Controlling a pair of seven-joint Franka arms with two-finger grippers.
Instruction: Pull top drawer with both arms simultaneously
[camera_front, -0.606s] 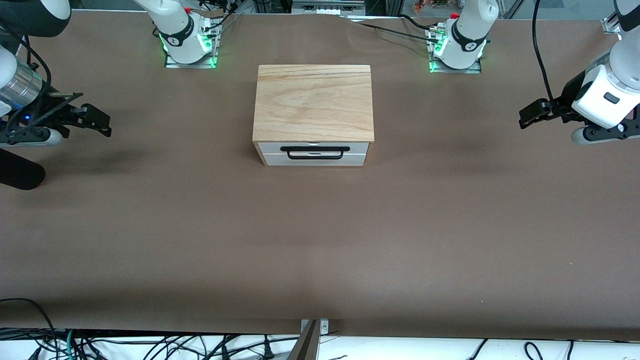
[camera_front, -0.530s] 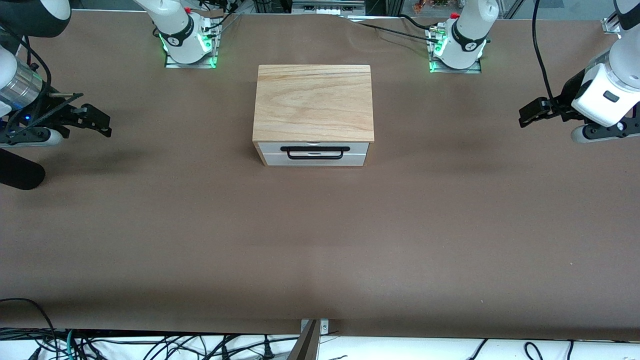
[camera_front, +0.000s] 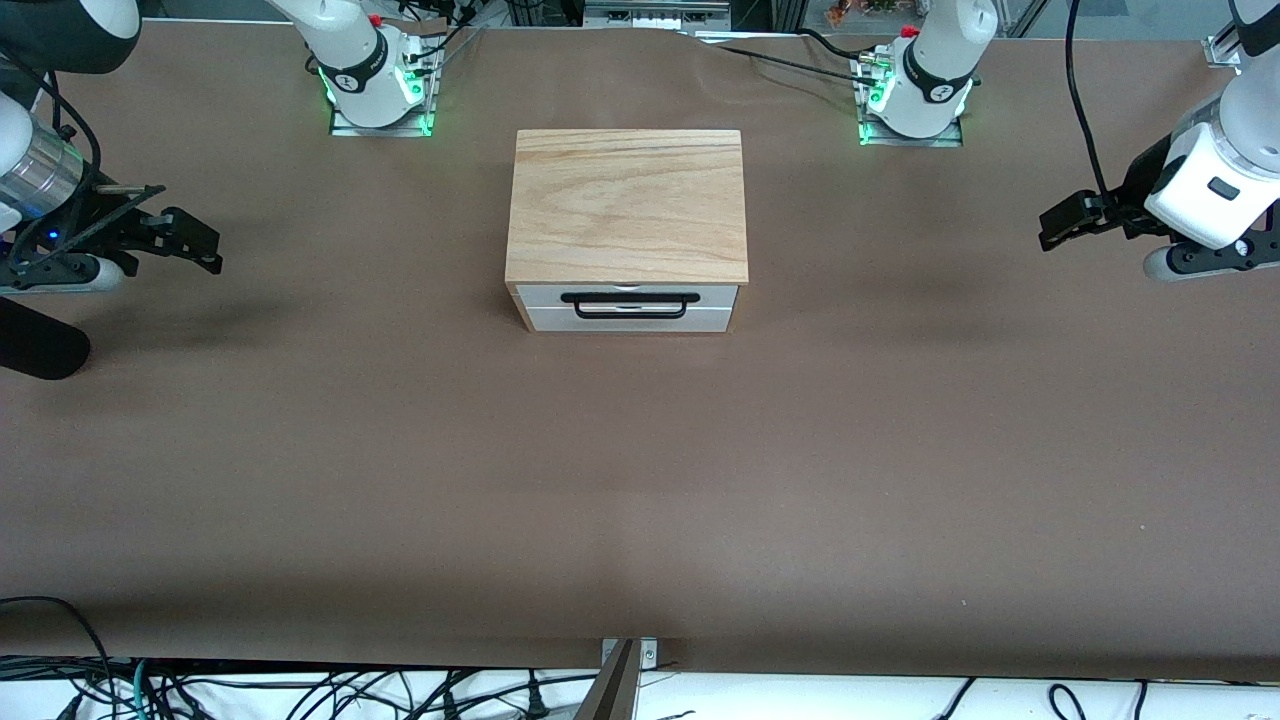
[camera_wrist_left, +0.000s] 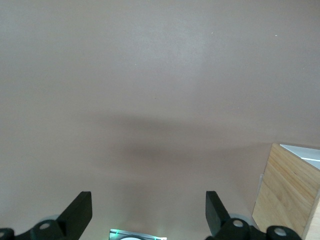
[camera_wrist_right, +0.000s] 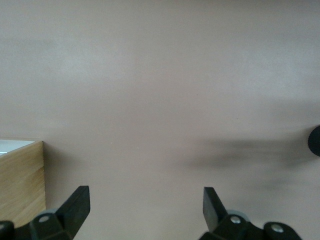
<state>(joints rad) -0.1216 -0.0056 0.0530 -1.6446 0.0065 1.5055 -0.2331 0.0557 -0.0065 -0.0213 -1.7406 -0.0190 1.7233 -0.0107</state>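
Note:
The cabinet with a light oak top stands mid-table between the arms' bases. Its top drawer is shut, white front toward the front camera, with the black bar handle across it. My left gripper hangs open and empty over the bare table at the left arm's end, well clear of the cabinet. Its wrist view shows a corner of the cabinet. My right gripper hangs open and empty over the right arm's end. Its wrist view shows the cabinet's side.
The arm bases with green lights stand along the table edge farthest from the front camera. A black rounded object sticks in at the right arm's end. Loose cables lie below the near edge. Brown table surrounds the cabinet.
The left gripper has shifted slightly toward the bases' edge of the table. The right gripper has barely moved. The drawer stays shut.

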